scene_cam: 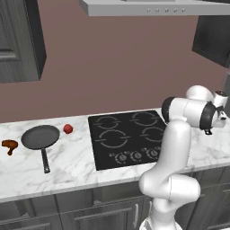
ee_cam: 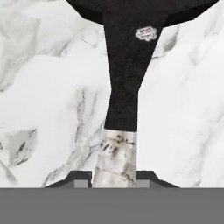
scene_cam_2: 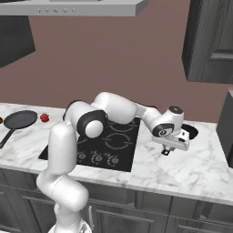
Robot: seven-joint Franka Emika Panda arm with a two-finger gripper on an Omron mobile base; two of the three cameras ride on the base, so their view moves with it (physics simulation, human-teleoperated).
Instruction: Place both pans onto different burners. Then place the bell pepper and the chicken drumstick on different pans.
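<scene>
My claw [ee_cam: 113, 177] hangs low over the marble table [ee_cam: 48, 87] right of the cooktop [scene_cam: 128, 137], fingers closed on either side of the smaller pan's handle [ee_cam: 124, 78], pinching it. So I judge I am on the first step: grasping this pan. Next I should lift and carry it left to a burner [scene_cam: 112, 139]. Far left wait the wide pan [scene_cam: 40, 136], pepper [scene_cam: 68, 129] and drumstick [scene_cam: 9, 145].
</scene>
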